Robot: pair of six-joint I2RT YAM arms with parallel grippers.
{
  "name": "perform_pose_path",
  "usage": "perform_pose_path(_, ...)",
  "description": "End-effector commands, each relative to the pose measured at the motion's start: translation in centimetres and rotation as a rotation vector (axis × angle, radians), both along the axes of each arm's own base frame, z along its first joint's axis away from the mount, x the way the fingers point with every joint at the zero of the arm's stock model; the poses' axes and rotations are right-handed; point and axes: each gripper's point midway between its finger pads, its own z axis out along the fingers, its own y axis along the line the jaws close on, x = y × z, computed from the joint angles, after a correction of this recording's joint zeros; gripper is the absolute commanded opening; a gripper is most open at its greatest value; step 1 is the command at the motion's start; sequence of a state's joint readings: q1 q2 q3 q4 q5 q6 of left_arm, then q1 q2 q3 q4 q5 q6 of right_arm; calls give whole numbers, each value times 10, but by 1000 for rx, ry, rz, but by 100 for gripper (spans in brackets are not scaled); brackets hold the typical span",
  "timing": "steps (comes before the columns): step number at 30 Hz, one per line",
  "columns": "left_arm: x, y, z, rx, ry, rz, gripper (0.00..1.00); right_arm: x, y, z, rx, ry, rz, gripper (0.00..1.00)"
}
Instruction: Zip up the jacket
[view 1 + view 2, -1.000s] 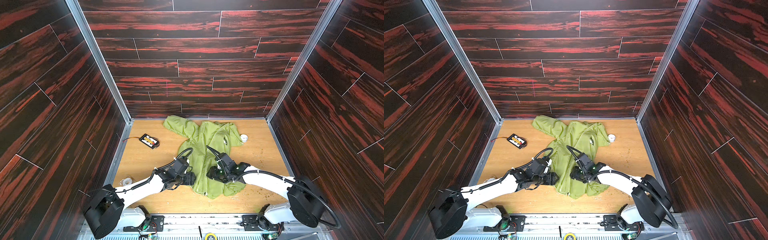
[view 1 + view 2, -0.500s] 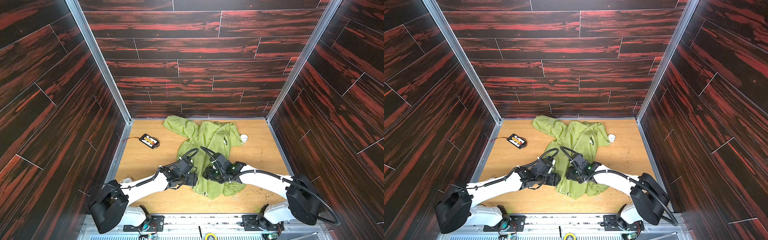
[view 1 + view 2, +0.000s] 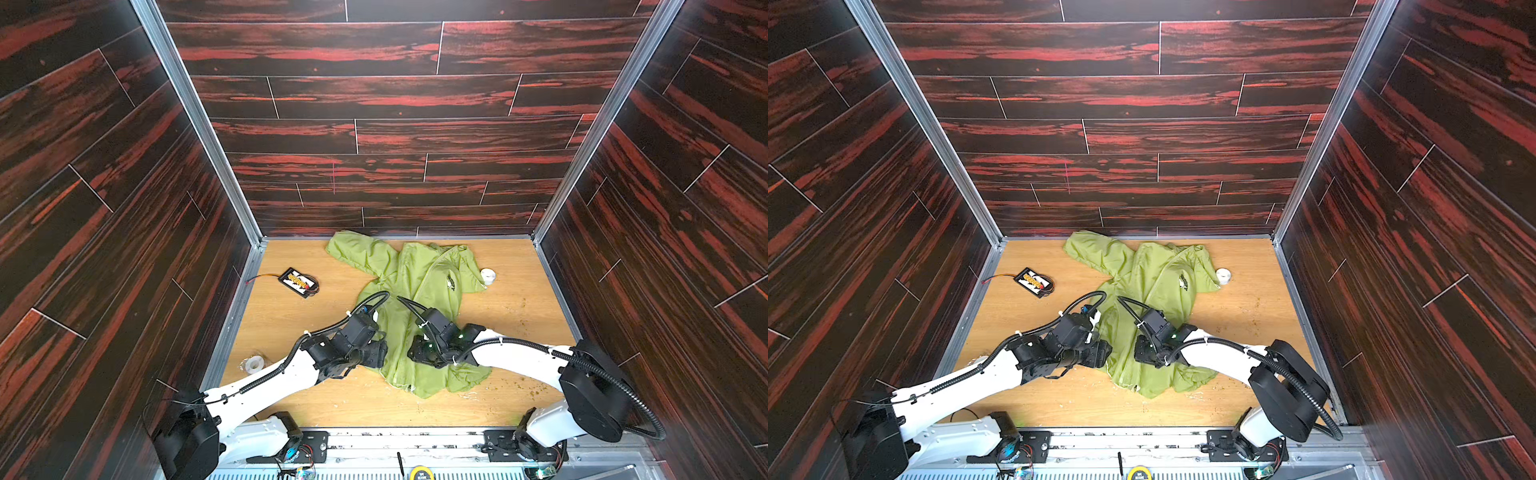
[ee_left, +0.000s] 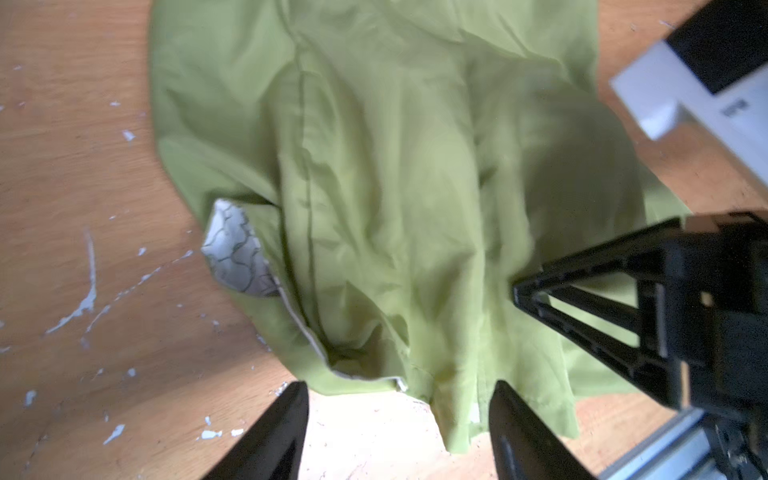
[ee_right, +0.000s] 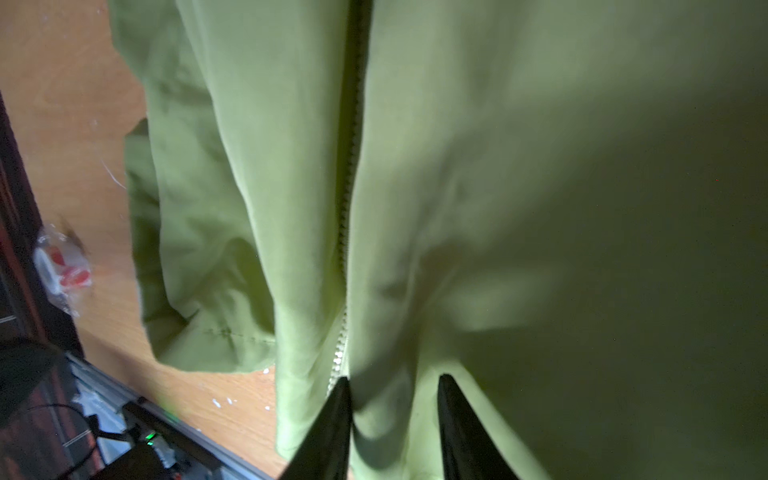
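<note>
The lime-green jacket (image 3: 419,282) (image 3: 1150,282) lies crumpled on the wooden table, collar toward the back wall, dark chest logo up. My left gripper (image 3: 380,354) (image 3: 1102,353) (image 4: 401,384) is open at the jacket's lower left edge, with the hem just beyond its fingertips and bare table between them. White patterned lining (image 4: 235,249) shows at a turned-up edge. My right gripper (image 3: 413,353) (image 3: 1138,351) (image 5: 395,380) presses on the lower front beside the zipper (image 5: 347,232). Its jaws stand narrowly apart with a fold of green fabric between them.
A black battery pack with wires (image 3: 299,282) lies at the left back of the table (image 3: 291,324). A small white roll (image 3: 487,275) sits by the jacket's right sleeve, a clear tape roll (image 3: 254,363) near the left wall. Dark wood walls enclose three sides.
The right gripper has shifted slightly left and nearer on the jacket's lower front, and its jaws have narrowed around a fold. The left arm has risen a little; its gripper stays open.
</note>
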State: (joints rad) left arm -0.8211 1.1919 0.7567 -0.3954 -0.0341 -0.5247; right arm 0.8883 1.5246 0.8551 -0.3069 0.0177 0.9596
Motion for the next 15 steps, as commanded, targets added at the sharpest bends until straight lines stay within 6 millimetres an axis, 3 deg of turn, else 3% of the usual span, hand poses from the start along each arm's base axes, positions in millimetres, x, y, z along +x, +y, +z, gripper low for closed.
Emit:
perform_pose_path(1, -8, -25, -5, -3, 31, -126, 70, -5, -6, -15, -36, 23, -20, 33)
perform_pose_path(5, -8, -49, -23, 18, 70, -182, 69, -5, -10, -16, -44, 21, -35, 31)
perform_pose_path(9, 4, -53, -34, 54, 70, -145, 66, -6, -15, -18, -49, 21, -51, 28)
perform_pose_path(12, 12, -55, -38, 71, 65, -118, 59, -7, -18, -23, -60, 23, -62, 24)
perform_pose_path(15, 16, -52, -42, 83, 61, -86, 44, -7, -25, -31, -77, 34, -80, 18)
